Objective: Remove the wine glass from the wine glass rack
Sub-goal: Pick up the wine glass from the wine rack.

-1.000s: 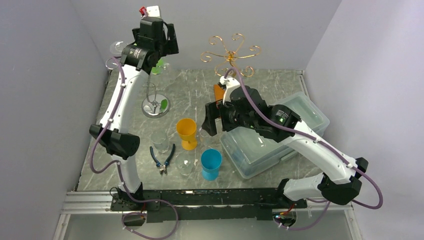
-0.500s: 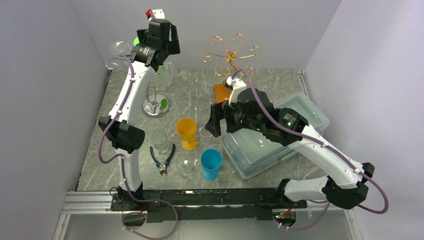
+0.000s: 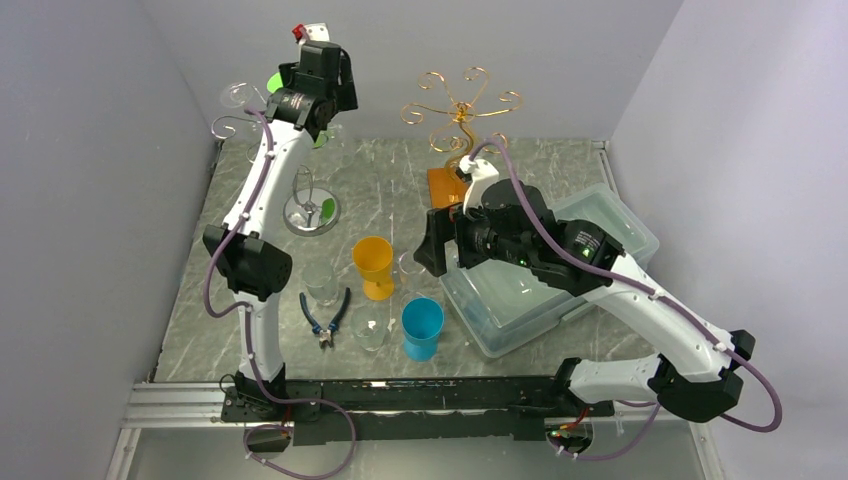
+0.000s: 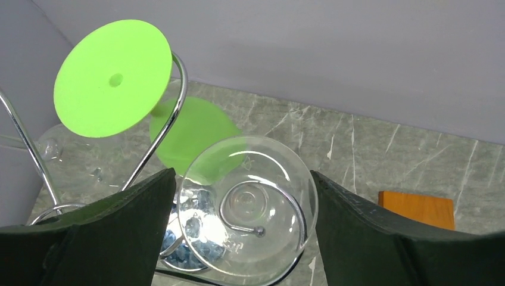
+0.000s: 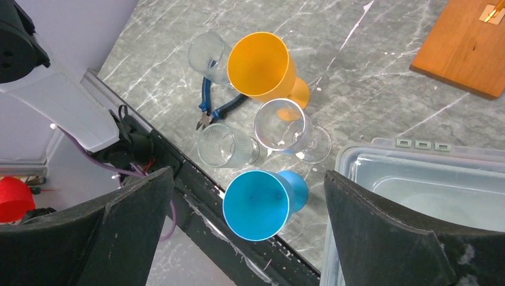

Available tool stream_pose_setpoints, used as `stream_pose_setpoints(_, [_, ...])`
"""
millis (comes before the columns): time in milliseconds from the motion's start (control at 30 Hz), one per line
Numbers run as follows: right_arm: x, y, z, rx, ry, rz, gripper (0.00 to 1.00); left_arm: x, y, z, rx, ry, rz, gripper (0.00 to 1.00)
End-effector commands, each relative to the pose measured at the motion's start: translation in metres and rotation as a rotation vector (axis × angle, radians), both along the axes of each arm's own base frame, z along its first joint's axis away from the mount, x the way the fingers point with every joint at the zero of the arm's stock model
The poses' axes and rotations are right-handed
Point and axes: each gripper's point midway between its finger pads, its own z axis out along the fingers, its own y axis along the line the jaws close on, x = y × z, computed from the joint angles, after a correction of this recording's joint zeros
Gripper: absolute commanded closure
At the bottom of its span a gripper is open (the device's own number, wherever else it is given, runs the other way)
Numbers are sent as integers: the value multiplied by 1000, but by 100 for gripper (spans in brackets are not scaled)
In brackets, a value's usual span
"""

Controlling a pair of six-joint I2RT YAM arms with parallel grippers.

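Since a second ago my left gripper (image 4: 243, 174) has come down lower, level with the chrome wire rack (image 3: 298, 216) at the back left. Its fingers stand wide on either side of the clear wine glass (image 4: 247, 208), which hangs upside down on a rack hook; whether they touch it I cannot tell. My right gripper (image 5: 249, 173) gapes wide above an orange plastic goblet (image 5: 260, 62) and a blue plastic goblet (image 5: 256, 202).

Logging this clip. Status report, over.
Left tool open, straddling clear upside-down wine glass on chrome wire rack. Right tool open above blue plastic goblet. Green-footed glass hangs close beside.
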Motion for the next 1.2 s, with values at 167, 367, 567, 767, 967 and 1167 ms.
stream_pose_setpoints(167, [4,-4,9,40,-28,-33,0,8,2,29,-67,-95,-6,27])
stream_pose_setpoints(367, [4,-4,6,36,-23,-32,0,7,1,38,-66,-120,-26,45])
stream_pose_setpoints(567, [4,-3,5,36,-22,-33,0,1,-2,56,-74,-162,-61,53])
stream_pose_setpoints(767, [4,-1,3,36,-16,-29,0,-4,-4,67,-72,-183,-92,57])
stream_pose_setpoints(967, [5,0,1,37,-13,-29,0,-12,-6,78,-74,-203,-113,60])
stream_pose_setpoints(1167, [5,1,0,38,-12,-28,0,-17,-9,84,-77,-211,-138,61])
